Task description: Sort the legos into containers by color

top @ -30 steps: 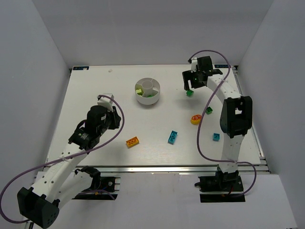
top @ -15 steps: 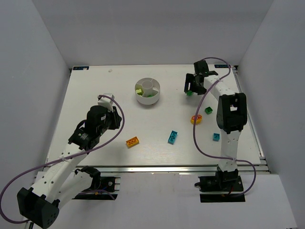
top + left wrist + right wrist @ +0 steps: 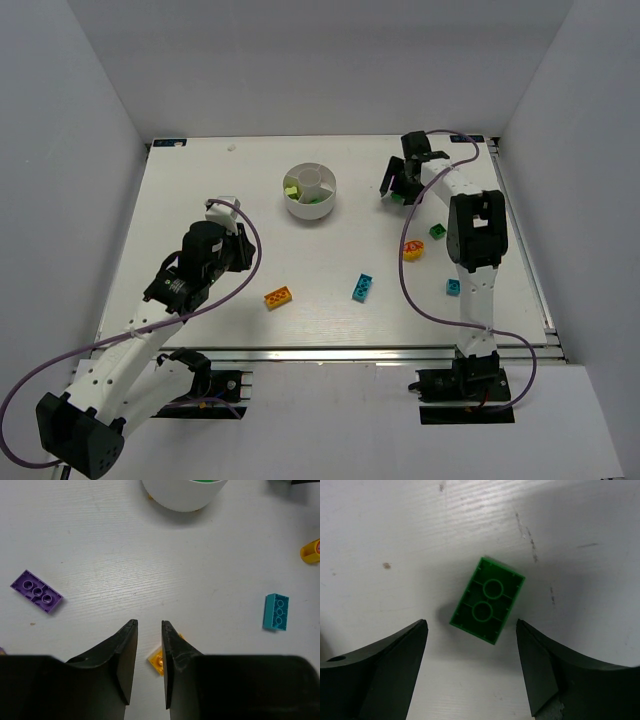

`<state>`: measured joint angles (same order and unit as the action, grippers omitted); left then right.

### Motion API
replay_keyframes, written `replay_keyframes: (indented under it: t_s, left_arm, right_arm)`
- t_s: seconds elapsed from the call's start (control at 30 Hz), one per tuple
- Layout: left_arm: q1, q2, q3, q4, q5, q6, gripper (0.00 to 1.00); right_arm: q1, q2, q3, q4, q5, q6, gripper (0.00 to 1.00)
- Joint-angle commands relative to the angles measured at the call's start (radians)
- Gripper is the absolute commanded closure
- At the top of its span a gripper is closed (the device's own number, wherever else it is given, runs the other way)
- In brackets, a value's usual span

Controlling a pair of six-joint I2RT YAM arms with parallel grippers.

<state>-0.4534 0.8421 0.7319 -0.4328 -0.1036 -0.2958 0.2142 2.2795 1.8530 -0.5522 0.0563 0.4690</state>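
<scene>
while left hand [image 3: 148, 625] is barely parted and empty, wide-open right hand [image 3: 471, 624] straddles a green lego [image 3: 487, 600].

From here the white table top [image 3: 395, 525] looks matt to me, with a faint wood-like grain and a few dark scuffs, and the small green plastic brick [image 3: 487, 600] is smooth with a soft sheen. The fingers [image 3: 125, 655] of the left gripper [image 3: 149, 623] look like black plastic, matt but for shiny edges. The round white plastic bowl [image 3: 180, 495], flat purple plastic brick [image 3: 36, 591] and teal plastic brick [image 3: 276, 612] all look smooth.
</scene>
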Motion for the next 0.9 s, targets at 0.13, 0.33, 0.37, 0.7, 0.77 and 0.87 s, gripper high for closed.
replay_keyframes:
  t_s: [0.13, 0.33, 0.37, 0.7, 0.77, 0.87]
  left_arm:
    - [-0.002, 0.0, -0.003, 0.019, -0.002, 0.006, 0.64]
    - [-0.002, 0.0, -0.003, 0.019, -0.002, 0.006, 0.63]
    - [-0.002, -0.003, -0.003, 0.019, -0.002, 0.004, 0.64]
    - [-0.002, -0.003, -0.005, 0.02, -0.004, 0.004, 0.63]
    - [-0.002, 0.0, -0.005, 0.02, -0.005, 0.004, 0.64]
    - [-0.002, -0.003, -0.006, 0.017, -0.01, 0.003, 0.63]
  right_arm:
    - [-0.003, 0.015, 0.045, 0.001, -0.009, 0.028, 0.36]
    - [-0.001, 0.009, 0.043, 0.038, 0.042, 0.02, 0.32]
    - [-0.002, 0.018, 0.051, 0.026, 0.053, 0.02, 0.31]
    - [-0.022, 0.055, 0.074, 0.021, 0.082, 0.039, 0.25]
    - [-0.029, 0.072, 0.089, 0.023, 0.086, 0.039, 0.26]
    - [-0.038, 0.083, 0.1, 0.041, 0.074, 0.036, 0.28]
